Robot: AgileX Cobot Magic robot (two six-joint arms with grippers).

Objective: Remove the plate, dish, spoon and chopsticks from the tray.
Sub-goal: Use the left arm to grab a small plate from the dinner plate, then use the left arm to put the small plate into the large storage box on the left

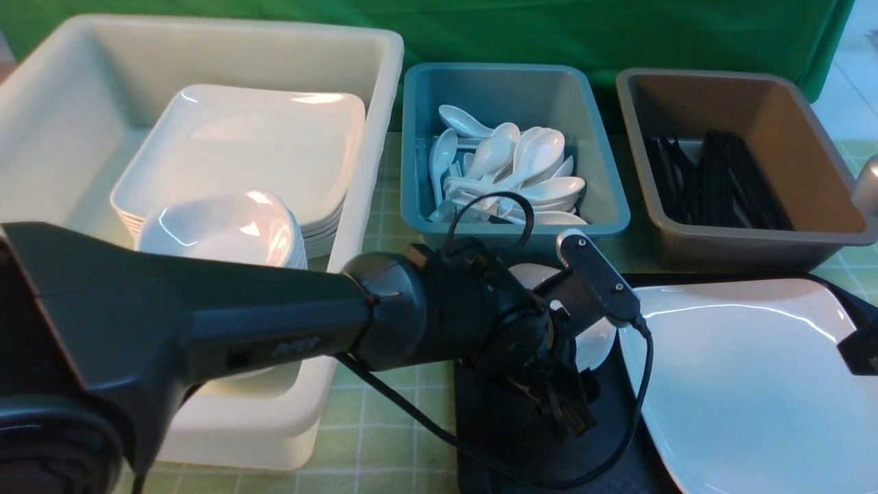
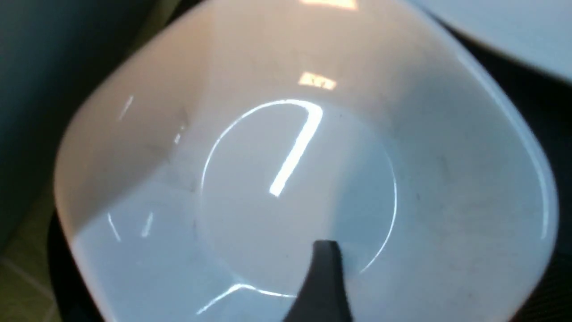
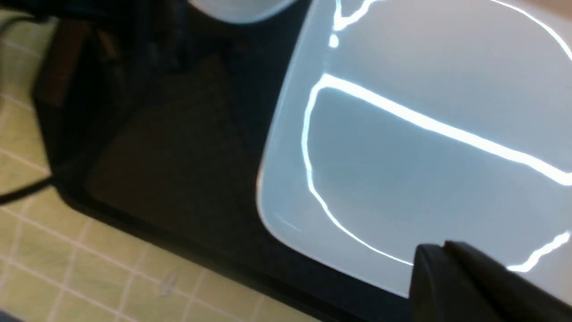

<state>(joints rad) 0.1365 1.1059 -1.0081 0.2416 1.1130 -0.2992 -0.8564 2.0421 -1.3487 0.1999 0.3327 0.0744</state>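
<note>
We found the left pincer (image 1: 573,412) pointing down over the black tray (image 1: 497,412). The small white dish (image 1: 595,343) sat on the tray directly beneath it, largely hidden behind its wrist. From that wrist's camera one dark finger (image 2: 326,277) showed above the dish's floor, at the edge of the round base ring. Its partner was out of view, though this pincer stood wide open, and we could not tell whether the finger touched the glaze. Just to this pincer's right the large white plate (image 1: 748,384) lay flat on the same tray, near the dish but apart from it, with a dark strip of tray between them. The right pincer (image 3: 435,259) was closed, its dark tip over the plate close to the rim; it was not pinching the plate, and we could not tell whether it touched it. Beyond the left pincer stood a blue bin (image 1: 480,86) heaped with white soup spoons (image 1: 507,171). Farther to its right a brown bin (image 1: 789,130) held black chopsticks (image 1: 713,182). To its left a big white tub (image 1: 68,103) carried stacked plates (image 1: 247,144) and stacked small dishes (image 1: 226,230). All of it rested on the green checked counter (image 1: 384,412).
</note>
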